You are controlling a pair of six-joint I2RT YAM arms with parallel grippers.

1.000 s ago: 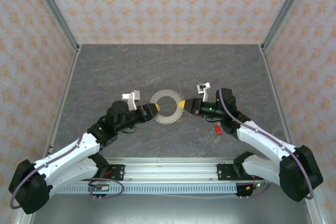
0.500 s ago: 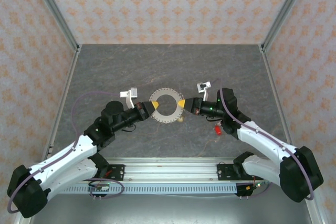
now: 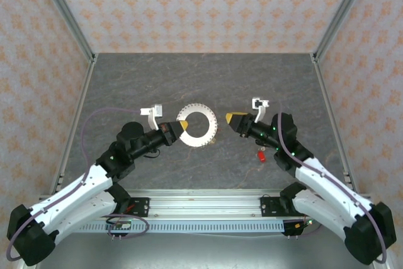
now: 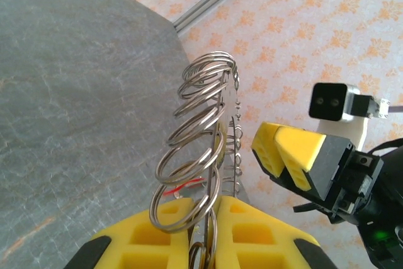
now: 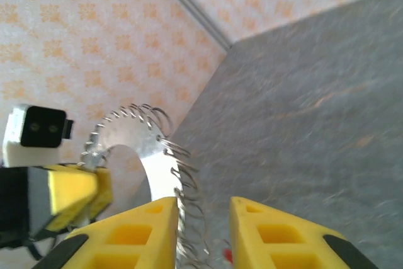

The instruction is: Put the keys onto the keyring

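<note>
Top external view: left tool [image 3: 181, 127] clamps the toothed silver-grey metal keyring [image 3: 211, 127] by its rim, seemingly presenting it for threading; right tool [image 3: 234, 120], narrowly parted and empty, hovers nearby.

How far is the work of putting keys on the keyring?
Done: the left gripper grips the keyring. In hand: the right gripper hangs open beside it, holding nothing. To do: a red key lies on the table; only a brass key looks threaded.

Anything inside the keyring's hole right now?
Bare table shows through the hole of the keyring; no key in it. The left tool is shut on the ring's left edge, so that stretch is covered.
</note>
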